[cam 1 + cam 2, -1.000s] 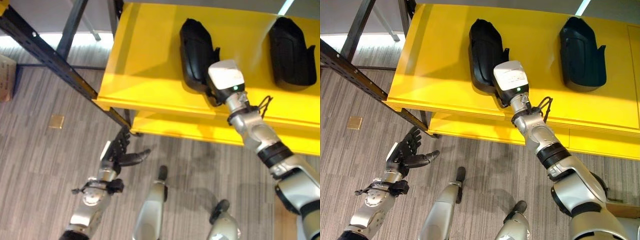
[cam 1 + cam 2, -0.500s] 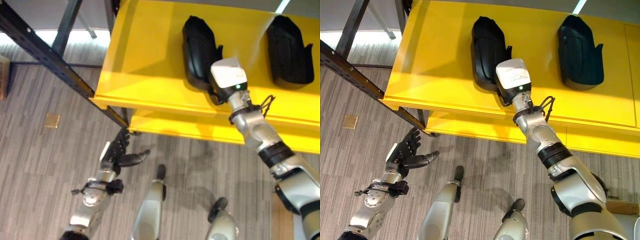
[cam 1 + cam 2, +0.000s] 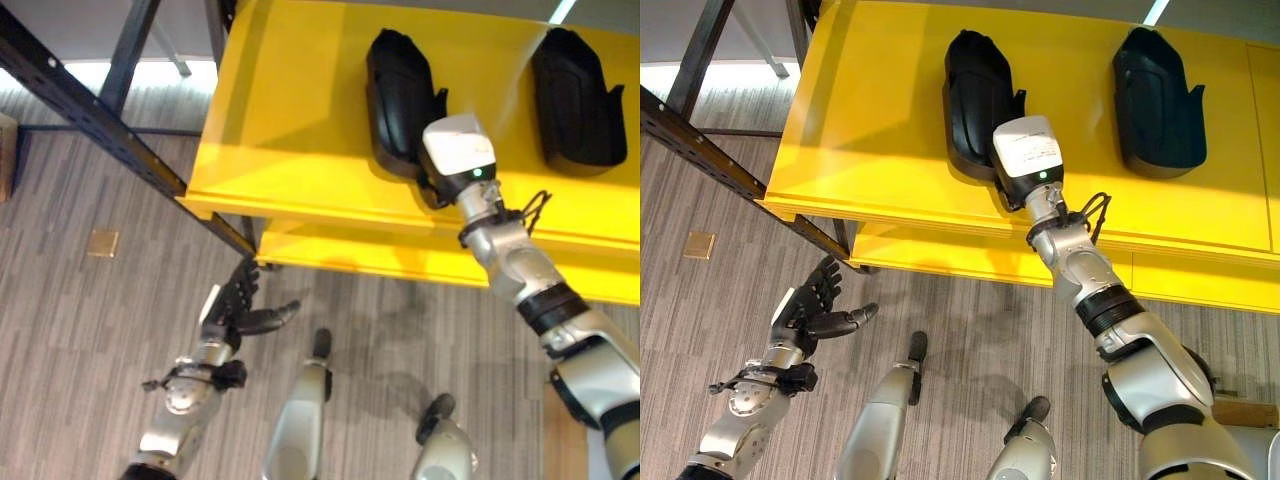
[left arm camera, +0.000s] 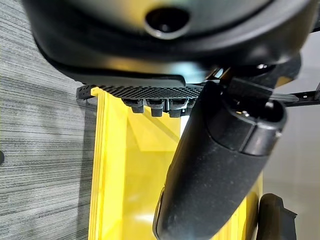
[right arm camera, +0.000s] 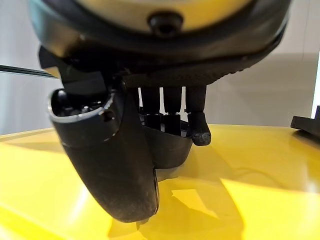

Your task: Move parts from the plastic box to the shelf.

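The right robot hand (image 3: 1012, 180) rests on the near end of a black part (image 3: 978, 102) lying on the yellow shelf (image 3: 870, 130), fingers curled around it apparently to seat it beside a second part (image 3: 1155, 100), while the left robot hand (image 3: 812, 312) hangs open over the floor.

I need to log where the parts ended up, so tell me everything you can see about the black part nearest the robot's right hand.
The black part looks like matte moulded plastic, long, with one rounded end and a small tab on its side. It lies flat on the yellow shelf, left of a second one like it. The right hand is at its near end, fingers reaching over its edge.
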